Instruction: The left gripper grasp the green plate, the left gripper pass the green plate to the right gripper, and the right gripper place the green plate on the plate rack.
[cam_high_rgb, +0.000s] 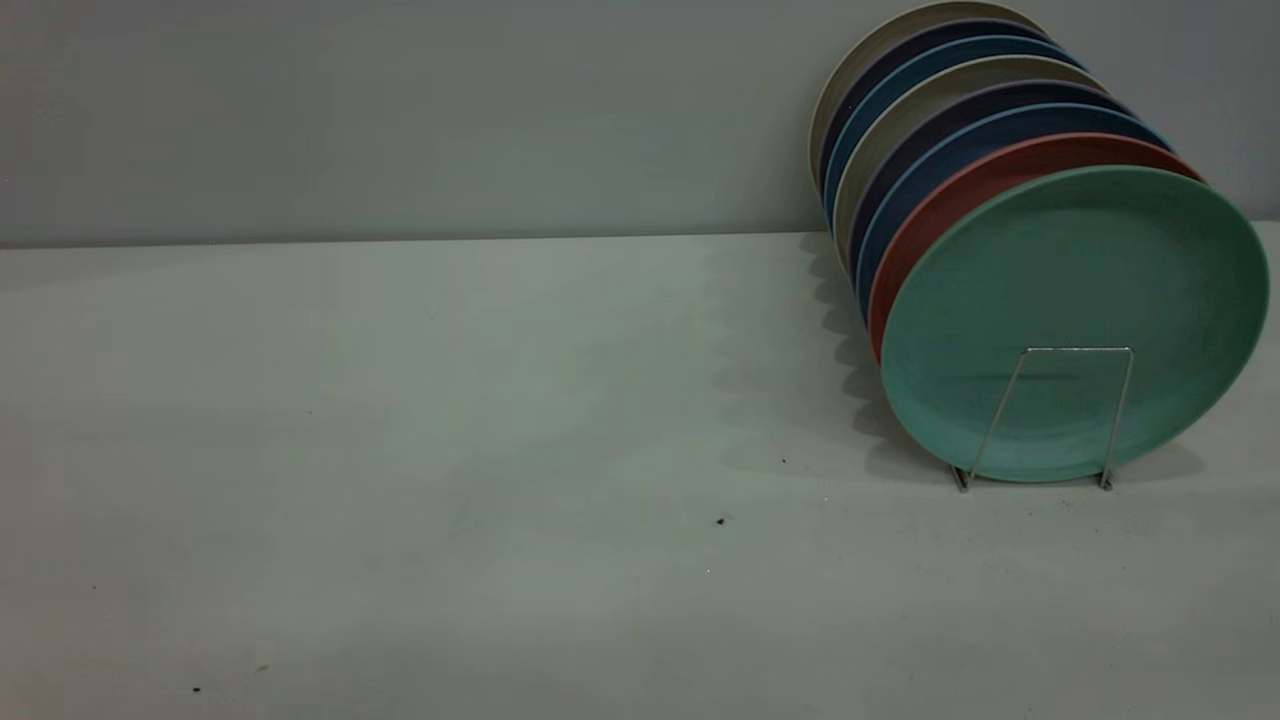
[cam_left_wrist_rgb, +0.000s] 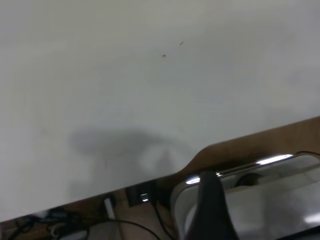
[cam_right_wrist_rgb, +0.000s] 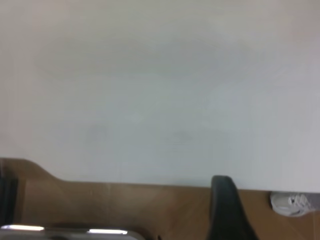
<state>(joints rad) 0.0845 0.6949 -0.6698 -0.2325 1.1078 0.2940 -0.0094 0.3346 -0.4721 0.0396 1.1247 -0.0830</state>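
Note:
The green plate (cam_high_rgb: 1075, 320) stands upright on edge at the front of a row of plates in the plate rack (cam_high_rgb: 1080, 349), whose front wire loop rises before it at the table's right. No arm shows in the exterior view. My left gripper (cam_left_wrist_rgb: 212, 210) shows only as a black part over the table's near edge, with nothing seen in it. My right gripper (cam_right_wrist_rgb: 225, 210) shows the same way over the table edge and brown floor. Both are far from the plate.
Behind the green plate stand a salmon-pink plate (cam_high_rgb: 960, 190), several dark blue plates (cam_high_rgb: 905, 215) and beige ones. The white table (cam_high_rgb: 400, 450) spreads left of the rack. A silver metal frame (cam_left_wrist_rgb: 260, 200) lies below the table edge.

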